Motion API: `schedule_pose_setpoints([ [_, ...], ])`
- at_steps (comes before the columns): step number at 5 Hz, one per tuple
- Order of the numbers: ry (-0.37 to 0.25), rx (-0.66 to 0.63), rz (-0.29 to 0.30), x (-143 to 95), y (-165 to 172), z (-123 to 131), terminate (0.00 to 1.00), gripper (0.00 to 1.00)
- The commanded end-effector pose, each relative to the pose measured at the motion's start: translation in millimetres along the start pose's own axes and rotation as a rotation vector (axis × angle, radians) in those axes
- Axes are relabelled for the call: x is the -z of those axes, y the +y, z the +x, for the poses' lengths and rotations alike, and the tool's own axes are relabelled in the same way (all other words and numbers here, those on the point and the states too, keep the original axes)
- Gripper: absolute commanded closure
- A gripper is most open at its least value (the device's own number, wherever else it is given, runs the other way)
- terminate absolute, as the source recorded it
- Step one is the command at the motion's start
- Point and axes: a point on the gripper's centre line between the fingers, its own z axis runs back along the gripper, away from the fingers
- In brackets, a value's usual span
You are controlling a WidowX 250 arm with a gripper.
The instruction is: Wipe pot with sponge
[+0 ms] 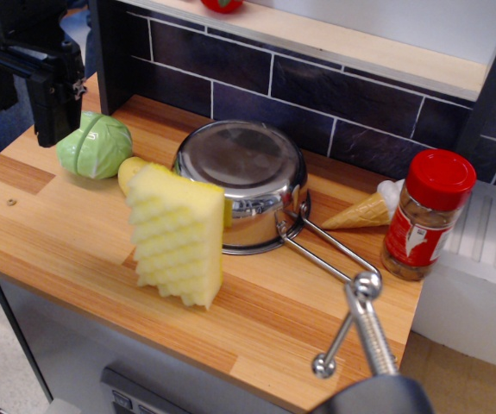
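The end effector (53,95) is the dark block at the upper left, hanging over the back left corner of the bench (66,250). Its lower end sits just above and beside a green cabbage (95,145). Its fingers cannot be made out against the dark body, so I cannot tell whether it is open or closed; nothing shows in its grasp.

Right of the cabbage, a small round yellow ball (132,172) lies partly hidden behind the sponge (178,235). The sponge is a pale yellow ridged block standing upright on the bench, its upper right edge against the side wall of the pot (241,177).

The pot sits near the middle of the bench, showing a flat mirror-like round surface on top. Its thin wire-loop handle (325,250) runs toward the front right edge of the bench.

Farther right, an ice-cream cone (361,210) lies on its side, tip pointing toward the pot. Just beside it stands a spice jar (424,216) with a red lid, near the bench's right edge. Behind everything runs a wall of dark tiles (317,95) under a wooden shelf (360,43).
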Motion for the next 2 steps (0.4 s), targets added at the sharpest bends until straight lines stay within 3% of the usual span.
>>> schedule_pose_setpoints([
  [1, 0.000, 0.000, 0.000, 0, 0, 0, 0.00, 0.00],
  [2, 0.086, 0.250, -0.009, -15, -11, 12, 0.00, 0.00],
])
